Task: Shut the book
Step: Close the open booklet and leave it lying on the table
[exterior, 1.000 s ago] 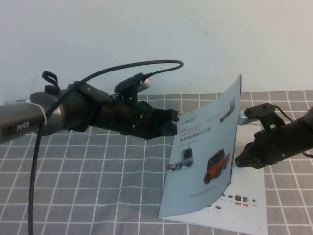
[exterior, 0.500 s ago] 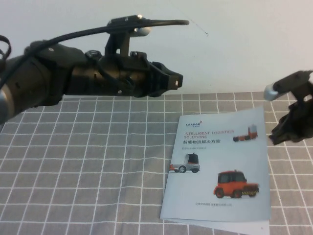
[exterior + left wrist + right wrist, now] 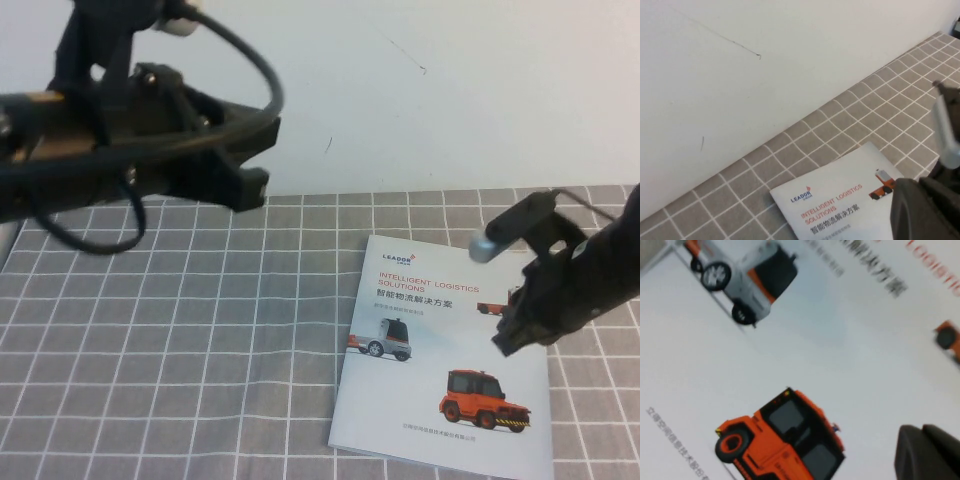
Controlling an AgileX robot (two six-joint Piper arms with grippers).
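The book lies closed and flat on the grey checked cloth at the right front, its pale cover with orange and white vehicles facing up. My right gripper is shut, empty, and hovers low over the cover's right edge. In the right wrist view the cover fills the frame, with the shut right gripper just above it. My left gripper is raised at the upper left, well away from the book and shut on nothing. The left wrist view looks down on the book past the shut left gripper.
A grey checked cloth covers the table up to a white wall. The left arm's black cable loops above it. The silver camera barrel of the right arm shows in the left wrist view.
The cover dropped from standing upright to lying flat. My left arm rose and drew back to the left. My right gripper came down over the book's right edge.
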